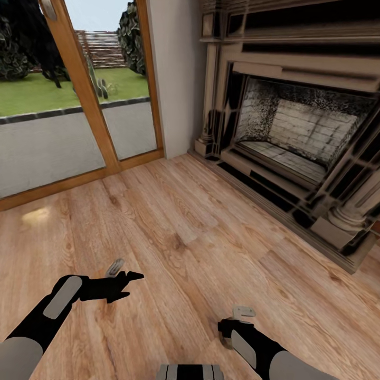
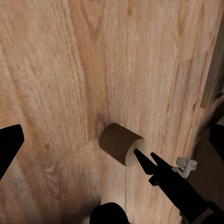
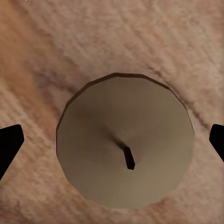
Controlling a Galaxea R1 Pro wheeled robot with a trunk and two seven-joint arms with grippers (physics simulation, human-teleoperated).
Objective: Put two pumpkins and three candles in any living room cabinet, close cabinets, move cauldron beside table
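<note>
A light wood plank floor point(image 1: 174, 232) fills the middle and lower part of the head view. At the upper left of that frame a glass door in a wooden frame point(image 1: 84, 89) looks out on grey paving and a green lawn. At the upper right stands a stone-coloured fireplace point(image 1: 295, 132) with a pale brick back wall, its base resting on the planks.

The left gripper point(image 1: 119, 277) shows at the lower left of the head view, held out over the floor on its black arm. In the left wrist view its dark fingers point(image 2: 9, 144) appear at the left and right edges, well apart, so the jaws stand wide with nothing between them. Past them a candle point(image 2: 120, 143) stands upright on the planks, a short beige cylinder seen from above and to one side.

The right gripper point(image 1: 237, 319) shows at the bottom of the head view, right of centre, pointing down at the floor. In the right wrist view a candle point(image 3: 125, 140) lies straight below it, its round cream top and short dark wick facing the camera. Two dark fingertips point(image 3: 9, 144) sit at the left and right edges, spread wide to either side of the candle and apparently not touching it, though the contact is hard to judge from this angle
</note>
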